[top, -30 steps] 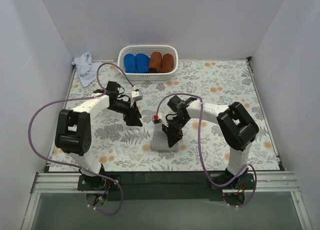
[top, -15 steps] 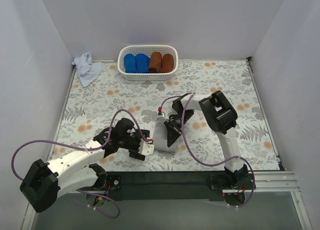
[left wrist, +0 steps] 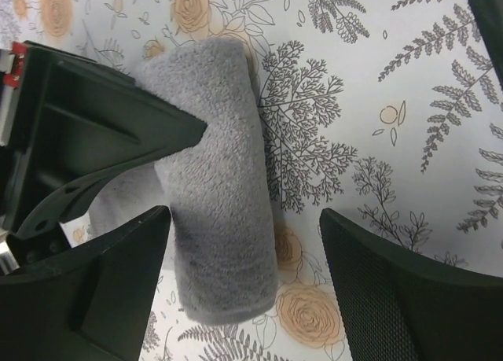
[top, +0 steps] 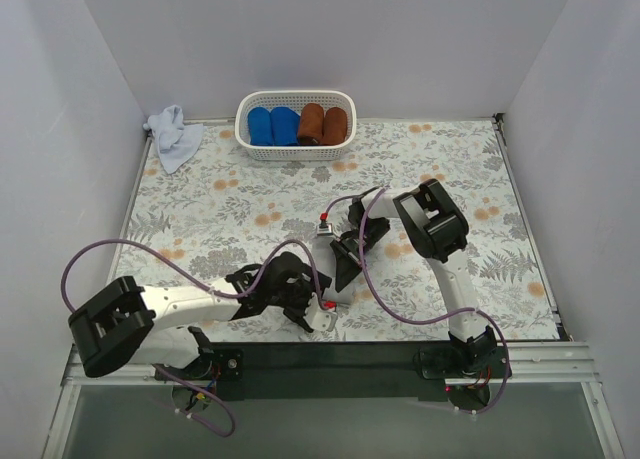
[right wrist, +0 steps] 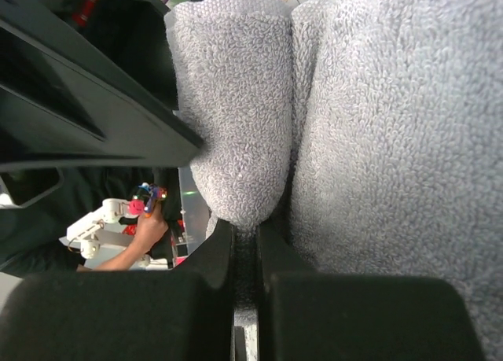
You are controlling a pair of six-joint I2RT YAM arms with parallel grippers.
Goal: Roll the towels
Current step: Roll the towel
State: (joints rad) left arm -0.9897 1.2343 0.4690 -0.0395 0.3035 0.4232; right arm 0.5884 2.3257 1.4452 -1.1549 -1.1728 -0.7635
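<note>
The grey towel [top: 323, 270] lies at the table's middle front, partly rolled; in the left wrist view it shows as a thick roll [left wrist: 216, 188]. My right gripper [top: 346, 262] is shut on a fold of the grey towel [right wrist: 236, 125], pinched between its fingers [right wrist: 208, 294]. My left gripper [top: 310, 312] is open at the towel's near end, and its jaws straddle the roll's end without touching it [left wrist: 244, 219]. The pale blue towel [top: 173, 135] lies crumpled at the far left corner.
A white basket [top: 295, 152] at the back holds two bright blue and two rust-brown cloth rolls. White walls close in the flowered table on three sides. Purple cables loop off both arms.
My left arm has swung down from the middle left to the front edge, and its gripper now sits at the grey towel's near end. My right gripper stays on the towel, shifted slightly.
</note>
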